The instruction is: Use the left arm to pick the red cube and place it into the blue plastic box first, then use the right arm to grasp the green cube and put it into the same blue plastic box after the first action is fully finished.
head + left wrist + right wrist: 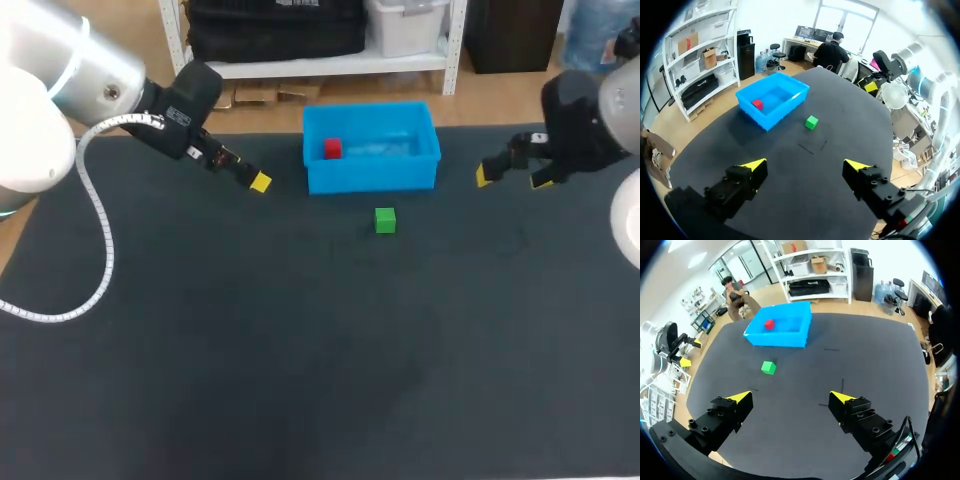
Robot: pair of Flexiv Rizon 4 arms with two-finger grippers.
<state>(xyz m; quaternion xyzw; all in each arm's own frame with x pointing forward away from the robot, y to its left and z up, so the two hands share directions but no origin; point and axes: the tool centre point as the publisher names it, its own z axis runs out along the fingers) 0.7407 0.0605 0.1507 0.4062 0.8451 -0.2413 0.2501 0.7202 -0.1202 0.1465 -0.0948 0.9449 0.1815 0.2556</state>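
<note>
Right wrist view shows right gripper (790,396) spread wide (green cube (768,367) ahead).

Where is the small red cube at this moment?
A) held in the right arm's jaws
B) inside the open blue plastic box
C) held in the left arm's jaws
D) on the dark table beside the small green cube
B: the small red cube lies inside the open blue plastic box, while the small green cube sits outside it.

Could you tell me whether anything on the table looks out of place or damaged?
Nothing stands out: the red cube lies in the blue box, the green cube sits flat on the table before it, and the left gripper and right gripper are open and empty.
</note>
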